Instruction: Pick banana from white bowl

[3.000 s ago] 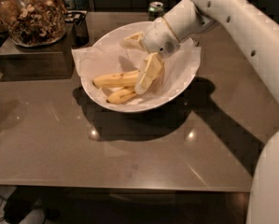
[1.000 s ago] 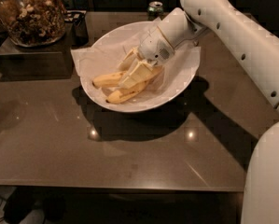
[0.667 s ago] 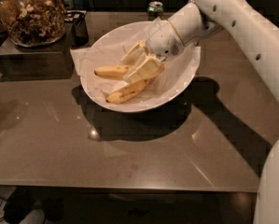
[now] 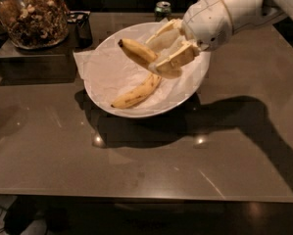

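Jaws of the gripper (image 4: 159,50) are pinching the banana (image 4: 136,52) from either side, partly spread around its thick body, with its dark tip jutting left. Nearest, the table (image 4: 136,165) is carrying the white bowl (image 4: 93,82), where a thinner speckled banana (image 4: 136,94) is lying on the paper. The held fruit is hanging above it, apparently clear of the lining — likely so nothing is dragging along. Farther back, a jar (image 4: 33,16) and a can (image 4: 162,8) are standing.

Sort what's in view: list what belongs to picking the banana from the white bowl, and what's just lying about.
For the job:
banana, held above the bowl
claw, shut on it, over the bowl's right side
white bowl

Lying about:
speckled banana, left in the bowl
glass jar
can
table
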`<act>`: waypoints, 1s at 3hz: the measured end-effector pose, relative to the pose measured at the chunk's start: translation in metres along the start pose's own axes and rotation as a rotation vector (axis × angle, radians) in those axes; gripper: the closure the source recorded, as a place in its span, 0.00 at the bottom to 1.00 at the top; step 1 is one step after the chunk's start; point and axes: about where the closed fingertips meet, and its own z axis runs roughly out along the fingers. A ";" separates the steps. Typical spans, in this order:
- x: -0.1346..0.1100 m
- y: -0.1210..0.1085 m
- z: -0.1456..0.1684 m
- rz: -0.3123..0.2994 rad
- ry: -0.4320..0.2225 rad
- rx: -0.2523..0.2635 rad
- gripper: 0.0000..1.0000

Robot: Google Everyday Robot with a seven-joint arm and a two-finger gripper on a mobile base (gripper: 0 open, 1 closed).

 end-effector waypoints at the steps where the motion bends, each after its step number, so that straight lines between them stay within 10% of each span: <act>1: -0.027 0.026 -0.023 0.013 -0.003 0.040 1.00; 3: -0.064 0.080 -0.047 0.004 -0.079 0.131 1.00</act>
